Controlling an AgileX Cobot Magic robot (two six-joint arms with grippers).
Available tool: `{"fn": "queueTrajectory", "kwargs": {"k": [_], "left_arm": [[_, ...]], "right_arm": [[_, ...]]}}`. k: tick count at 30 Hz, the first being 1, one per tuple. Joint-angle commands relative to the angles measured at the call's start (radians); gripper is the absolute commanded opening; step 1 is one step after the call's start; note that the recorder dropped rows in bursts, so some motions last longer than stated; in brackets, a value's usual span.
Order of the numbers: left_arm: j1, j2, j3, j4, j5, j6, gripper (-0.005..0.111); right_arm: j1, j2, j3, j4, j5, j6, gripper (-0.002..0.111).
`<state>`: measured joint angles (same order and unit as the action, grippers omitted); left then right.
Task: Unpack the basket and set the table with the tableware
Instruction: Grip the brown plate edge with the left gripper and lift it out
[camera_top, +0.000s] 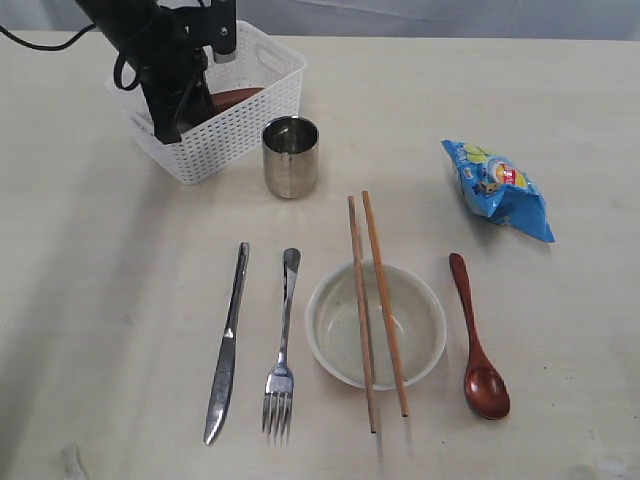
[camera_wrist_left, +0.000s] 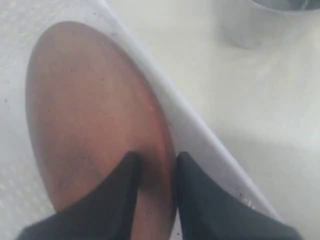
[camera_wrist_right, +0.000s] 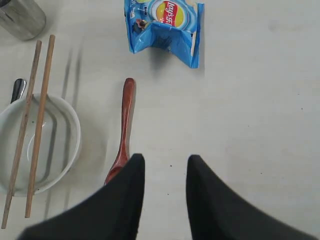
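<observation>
Straddles with the narrow left gripper (camera_wrist_left: 157, 159), grip not yet certain, the rim of the saucer (camera_wrist_left: 95, 110), propped against the basket (camera_wrist_left: 200, 140) wall and so easy to pinch, while holding the right gripper (camera_wrist_right: 166, 160) part-open and empty above the table (camera_wrist_right: 250, 130) beside the spoon (camera_wrist_right: 125, 120), clear of the setting.

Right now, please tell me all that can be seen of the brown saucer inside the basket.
The saucer is a round, flat brown disc with a matt, wood-like look and a thin rim. It lies inside the white basket, seemingly tilted, its edge along the wall facing the steel cup. The left gripper is down in the basket, one dark finger on each side of the saucer's rim; whether they pinch it I cannot tell. The outside camera shows only a small brown part.
</observation>
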<state>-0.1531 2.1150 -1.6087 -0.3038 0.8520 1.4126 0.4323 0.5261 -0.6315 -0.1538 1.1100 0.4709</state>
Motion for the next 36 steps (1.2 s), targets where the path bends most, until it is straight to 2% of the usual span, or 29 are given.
{"fn": "queueTrajectory", "kwargs": {"k": [1, 12, 21, 24, 28, 32, 36], "left_arm": [[-0.003, -0.011, 0.007, 0.010, 0.027, -0.005, 0.000], [-0.003, -0.135, 0.007, 0.110, -0.028, -0.020, 0.000], [-0.011, -0.267, 0.007, 0.115, -0.070, -0.033, 0.000], [-0.047, -0.307, 0.007, 0.122, -0.058, -0.019, 0.000], [-0.129, -0.346, 0.007, 0.123, -0.118, 0.000, 0.000], [-0.226, -0.346, 0.007, 0.154, -0.144, 0.000, 0.000], [-0.313, -0.334, 0.008, 0.200, -0.206, 0.000, 0.000]], "right_arm": [[0.003, 0.000, -0.008, -0.015, -0.004, -0.011, 0.029], [0.003, 0.000, -0.008, -0.017, -0.028, -0.004, 0.029], [0.003, 0.000, -0.008, -0.129, -0.021, 0.083, 0.029], [0.003, 0.002, -0.008, -0.170, -0.005, 0.112, 0.032], [0.003, 0.028, -0.034, -0.288, 0.009, 0.143, 0.040], [0.003, 0.102, -0.094, -0.402, 0.009, 0.172, 0.040], [0.003, 0.184, -0.150, -0.398, -0.010, 0.172, 0.040]]}}
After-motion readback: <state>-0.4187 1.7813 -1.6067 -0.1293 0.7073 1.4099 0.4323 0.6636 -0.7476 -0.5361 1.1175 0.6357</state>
